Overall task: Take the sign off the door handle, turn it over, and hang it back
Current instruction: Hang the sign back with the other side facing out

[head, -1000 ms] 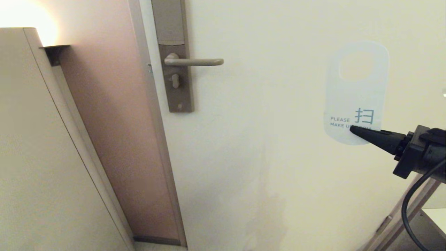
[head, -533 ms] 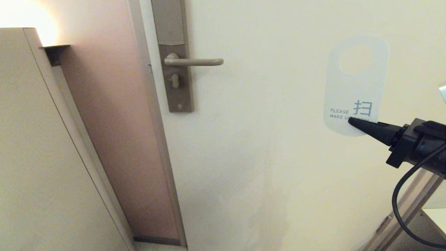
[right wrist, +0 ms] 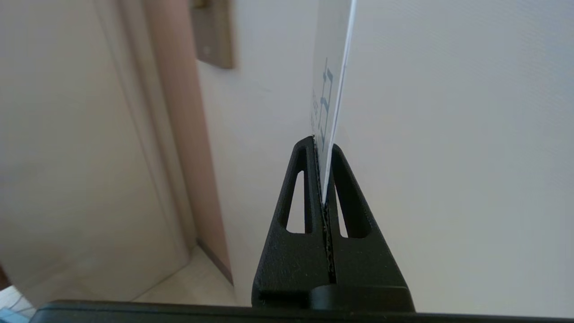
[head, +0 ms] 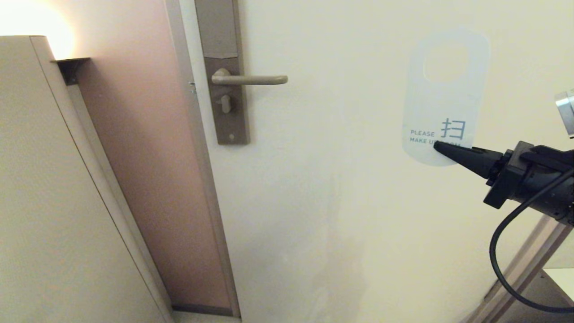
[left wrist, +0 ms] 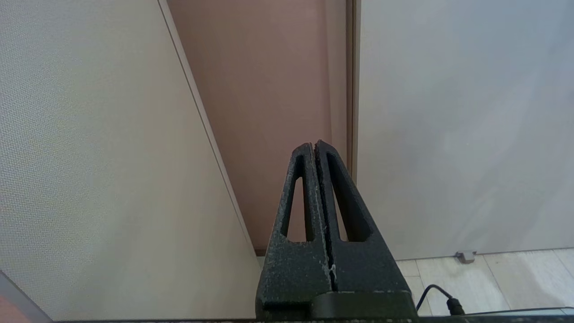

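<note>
The sign point(head: 444, 94) is held upright in front of the door, far right of the door handle point(head: 249, 80). Its white side with "PLEASE MAKE UP" and a dark character faces me, hole at the top. My right gripper point(head: 437, 146) is shut on the sign's lower edge; in the right wrist view the sign point(right wrist: 332, 76) stands edge-on between the closed fingers of the right gripper point(right wrist: 322, 146). The handle is bare, on its brown backplate point(head: 224, 67). My left gripper point(left wrist: 313, 146) is shut and empty, low down, and out of the head view.
A small thumb-turn knob point(head: 225, 104) sits below the handle. The door frame point(head: 197, 157) and a pinkish wall strip lie left of the door, with a beige panel point(head: 54, 202) further left. A metal strut point(head: 524, 264) rises at the lower right.
My right gripper has carried the sign up and a little to the left, towards the handle. The handle stays bare.
</note>
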Robot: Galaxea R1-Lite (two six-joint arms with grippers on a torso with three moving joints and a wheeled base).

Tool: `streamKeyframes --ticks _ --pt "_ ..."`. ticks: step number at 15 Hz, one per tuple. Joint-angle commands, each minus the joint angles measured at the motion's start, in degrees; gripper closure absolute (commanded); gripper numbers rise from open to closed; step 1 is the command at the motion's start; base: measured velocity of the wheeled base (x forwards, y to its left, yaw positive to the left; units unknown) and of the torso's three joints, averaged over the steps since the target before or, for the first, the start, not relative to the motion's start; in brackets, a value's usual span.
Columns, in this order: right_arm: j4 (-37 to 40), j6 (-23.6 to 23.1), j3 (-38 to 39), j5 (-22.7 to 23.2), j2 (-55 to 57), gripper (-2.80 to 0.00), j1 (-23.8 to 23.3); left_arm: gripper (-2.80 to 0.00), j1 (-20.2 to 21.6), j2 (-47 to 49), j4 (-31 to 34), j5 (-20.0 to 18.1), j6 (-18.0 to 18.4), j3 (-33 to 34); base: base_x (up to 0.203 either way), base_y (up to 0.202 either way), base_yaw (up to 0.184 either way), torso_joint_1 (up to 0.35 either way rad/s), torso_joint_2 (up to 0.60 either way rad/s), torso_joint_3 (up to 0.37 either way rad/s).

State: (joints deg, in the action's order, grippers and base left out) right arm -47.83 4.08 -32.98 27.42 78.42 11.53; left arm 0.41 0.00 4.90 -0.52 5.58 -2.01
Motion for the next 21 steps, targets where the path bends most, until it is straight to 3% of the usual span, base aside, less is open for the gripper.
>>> streamKeyframes --ticks 1,4,11,21 --pt "-0.4 -0.02 -0.69 0.15 1.39 0.0 1.79 0.0 0.02 0.09 0.02 0.0 0.04 -0.01 0.0 0.0 0.0 0.0 0.0 0.0" --pt "-0.5 -0.14 -0.95 0.1 2.76 0.0 6.32 0.0 0.02 0.09 0.02 0.0 0.04 -0.01 0.0 0.0 0.0 0.0 0.0 0.0" --pt "-7.48 -0.21 -7.46 -0.09 13.81 0.0 11.45 0.0 0.02 0.07 0.02 0.0 0.04 -0.01 0.0 0.0 0.0 0.0 0.0 0.0" --pt "-7.61 -1.13 -19.7 -0.16 24.04 0.0 15.41 0.0 0.02 0.09 0.02 0.0 0.04 -0.01 0.0 0.0 0.0 0.0 0.0 0.0"
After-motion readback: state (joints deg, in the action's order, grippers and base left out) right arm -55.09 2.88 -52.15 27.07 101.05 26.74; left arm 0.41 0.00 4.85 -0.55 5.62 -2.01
